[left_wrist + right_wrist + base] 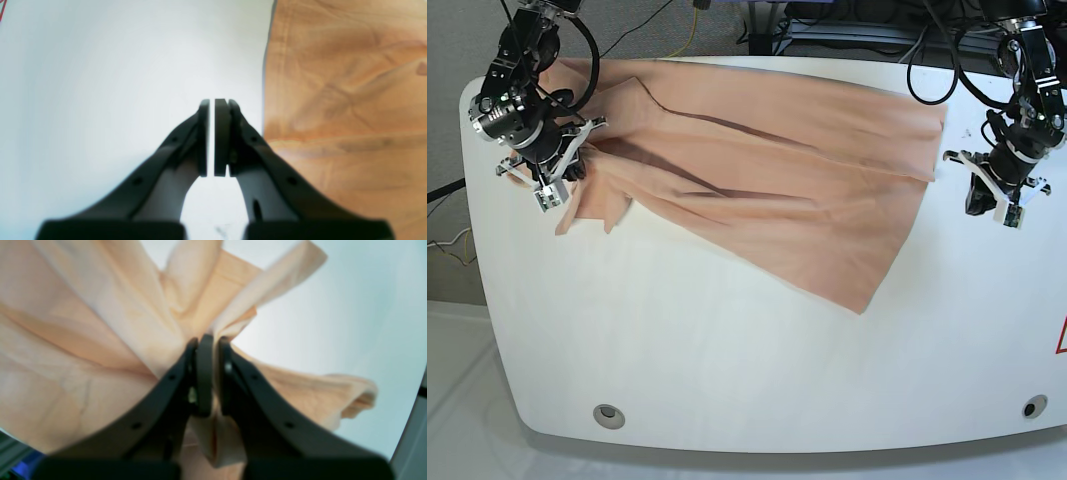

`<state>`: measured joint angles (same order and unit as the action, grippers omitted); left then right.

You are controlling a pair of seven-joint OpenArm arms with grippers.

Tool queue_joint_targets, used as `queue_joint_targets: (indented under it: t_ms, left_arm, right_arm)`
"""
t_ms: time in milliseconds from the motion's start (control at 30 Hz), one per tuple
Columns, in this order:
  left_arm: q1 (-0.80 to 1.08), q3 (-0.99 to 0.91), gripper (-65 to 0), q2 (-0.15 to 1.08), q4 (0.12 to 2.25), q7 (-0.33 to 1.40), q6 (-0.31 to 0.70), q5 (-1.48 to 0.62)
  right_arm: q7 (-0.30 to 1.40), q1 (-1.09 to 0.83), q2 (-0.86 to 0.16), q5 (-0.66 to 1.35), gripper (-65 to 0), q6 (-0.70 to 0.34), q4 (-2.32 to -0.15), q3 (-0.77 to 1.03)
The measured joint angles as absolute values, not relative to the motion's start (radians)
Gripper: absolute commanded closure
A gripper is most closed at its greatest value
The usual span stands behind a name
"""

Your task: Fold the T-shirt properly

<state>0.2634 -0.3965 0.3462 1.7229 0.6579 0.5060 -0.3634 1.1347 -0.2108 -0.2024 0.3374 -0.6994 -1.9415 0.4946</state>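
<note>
One edge of the peach cotton T-shirt (pixel 767 180) is held pinched in the right tool (pixel 208 340) for spreading on the white worktop (pixel 727 370), while the left tool (pixel 213 101), closed on nothing beside the cloth, is needed on the opposite edge.

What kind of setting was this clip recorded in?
Most likely a robotics lab bench, not a home. Two arms stand at the corners of a bare white table with rounded edges, cables trail along its far side over grey floor, and the only item on it is a peach T-shirt.

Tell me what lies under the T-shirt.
The T-shirt is spread on the white table, which shows all around it. Whatever sits beneath the cloth is covered. The right gripper pinches a bunched part lifted off the surface.
</note>
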Motion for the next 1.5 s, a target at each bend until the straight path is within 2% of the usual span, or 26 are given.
queue_joint_targets:
  t_ms: [100,167,233,367,433,567,700,833,1000,1167,1233,1267,1367,1400,1433,1500]
  left_arm:
    - [0.257,-0.395,-3.5,0.337,1.705,0.659,0.509,-0.359]
    - [0.230,-0.382,-12.3,0.334,1.682,0.649,0.514,-0.360]
    - [0.166,-0.360,-17.5,0.330,1.596,0.619,0.531,-0.381]
    - [0.040,-0.305,-26.0,0.322,1.449,0.638,0.490,-0.346]
    - [-0.001,-0.272,-29.2,0.322,1.396,0.626,0.510,-0.381]
    - [-0.088,-0.194,-36.2,0.313,1.272,0.635,0.509,-0.375]
    - [-0.212,-0.080,-39.9,0.317,1.116,0.634,0.532,-0.428]
    - [-0.315,-0.003,-39.1,0.306,1.016,0.678,0.539,-0.437]
    - [-0.363,0.054,-31.0,0.306,0.952,0.710,0.557,-0.523]
    - [-0.315,0.023,-26.4,0.308,1.055,0.785,0.561,-0.562]
    - [-0.281,0.013,-21.9,0.312,1.118,0.817,0.560,-0.578]
    - [-0.188,0.009,-23.7,0.321,1.326,0.890,0.573,-0.628]
    - [-0.209,0.011,-23.5,0.318,1.215,0.834,0.580,-0.630]
    - [-0.210,0.015,-23.5,0.312,1.192,0.842,0.524,-0.599]
    - [-0.204,0.014,-23.5,0.306,1.187,0.851,0.519,-0.549]
    - [-0.196,0.012,-23.5,0.311,1.187,0.847,0.548,-0.612]
  right_arm:
    - [1.138,-0.217,-0.202,0.337,0.0,-0.699,-1.940,0.497]
    - [1.137,-0.217,-0.202,0.333,-0.5,-0.699,-1.938,0.497]
    - [1.135,-0.214,-0.202,0.320,-4.2,-0.699,-1.937,0.499]
    - [1.129,-0.212,-0.205,0.313,-10.7,-0.699,-1.934,0.501]
    - [1.125,-0.212,-0.204,0.312,-10.9,-0.699,-1.931,0.500]
    - [1.119,-0.216,-0.205,0.316,-7.3,-0.700,-1.929,0.500]
    - [1.119,-0.214,-0.205,0.311,-4.3,-0.699,-1.930,0.505]
    - [1.118,-0.213,-0.203,0.313,-2.5,-0.699,-1.930,0.504]
    - [1.118,-0.212,-0.205,0.300,-0.6,-0.698,-1.930,0.504]
    - [1.118,-0.205,-0.200,0.305,-0.5,-0.699,-1.930,0.503]
    - [1.111,-0.205,-0.200,0.308,-0.6,-0.699,-1.930,0.504]
    - [1.111,-0.197,-0.200,0.311,-2.0,-0.697,-1.917,0.503]
    - [1.138,-0.167,-0.167,0.303,-2.0,-0.697,-1.917,0.506]
    - [1.133,-0.160,-0.149,0.303,-2.0,-0.690,-1.917,0.508]
    - [1.134,-0.154,-0.137,0.318,-2.0,-0.689,-1.916,0.513]
    - [1.136,-0.136,-0.120,0.355,-2.0,-0.694,-1.913,0.512]
